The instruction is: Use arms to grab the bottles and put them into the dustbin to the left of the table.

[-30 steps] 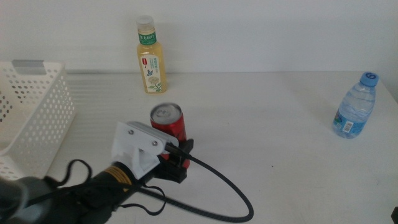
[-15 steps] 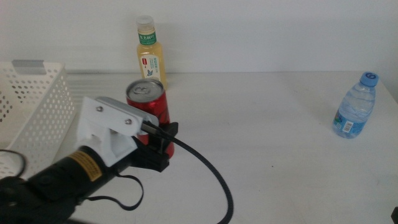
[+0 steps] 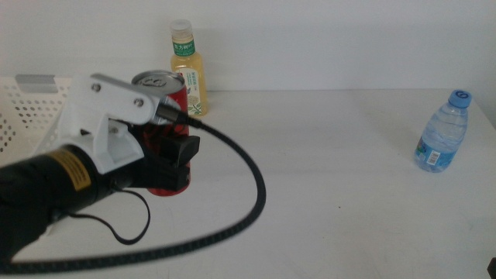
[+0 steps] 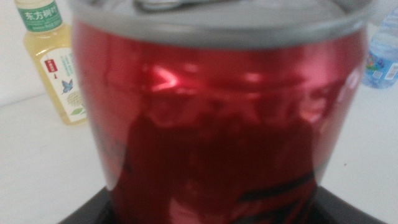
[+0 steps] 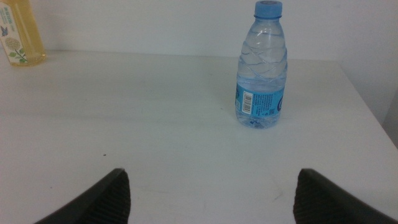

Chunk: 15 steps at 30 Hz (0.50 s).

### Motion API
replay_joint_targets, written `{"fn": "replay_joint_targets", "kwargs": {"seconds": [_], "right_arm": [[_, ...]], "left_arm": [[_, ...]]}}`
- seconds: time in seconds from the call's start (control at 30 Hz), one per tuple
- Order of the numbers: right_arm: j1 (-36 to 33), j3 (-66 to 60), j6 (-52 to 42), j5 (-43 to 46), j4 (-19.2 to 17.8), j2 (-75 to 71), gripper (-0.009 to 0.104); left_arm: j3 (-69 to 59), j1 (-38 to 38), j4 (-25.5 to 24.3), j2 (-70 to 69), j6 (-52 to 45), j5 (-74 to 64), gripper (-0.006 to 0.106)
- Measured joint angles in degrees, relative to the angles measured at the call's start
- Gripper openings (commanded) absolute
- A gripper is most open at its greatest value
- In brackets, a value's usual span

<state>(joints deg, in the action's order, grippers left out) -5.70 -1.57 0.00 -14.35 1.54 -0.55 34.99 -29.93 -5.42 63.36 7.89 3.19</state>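
Note:
My left gripper (image 3: 172,159) is shut on the slim red can (image 3: 177,96), held upright above the table and left of centre. The can (image 4: 211,112) fills the left wrist view. Behind it, near the back edge, stands the yellow bottle (image 3: 188,68) with a green label and white cap. The small clear water bottle (image 3: 442,132) with a blue cap stands at the far right. The white perforated dustbin (image 3: 35,112) is at the left, partly hidden by the arm. My right gripper (image 5: 217,202) is open near the table's front, facing the water bottle (image 5: 261,68).
The white table (image 3: 333,170) stretches bare between the can and the water bottle. A black cable (image 3: 248,209) loops from the left arm over the tabletop. The yellow bottle (image 4: 56,62) shows beside the can in the left wrist view.
The left gripper has lifted the red can off the table and carried it left, toward the dustbin. The two bottles have not moved.

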Motion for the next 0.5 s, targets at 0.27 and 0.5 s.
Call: {"fn": "replay_joint_targets", "kwargs": {"seconds": [0.27,0.5], "right_arm": [[0.00,0.00,0.00,0.00,0.00,0.00,0.079],[0.00,0.00,0.00,0.00,0.00,0.00,0.079]], "left_arm": [[8.71,0.00,0.00,-0.19,-0.28,-20.61,-0.005],[17.81,1.55,0.34,-0.19,-0.70,-36.46,-0.005]]}}
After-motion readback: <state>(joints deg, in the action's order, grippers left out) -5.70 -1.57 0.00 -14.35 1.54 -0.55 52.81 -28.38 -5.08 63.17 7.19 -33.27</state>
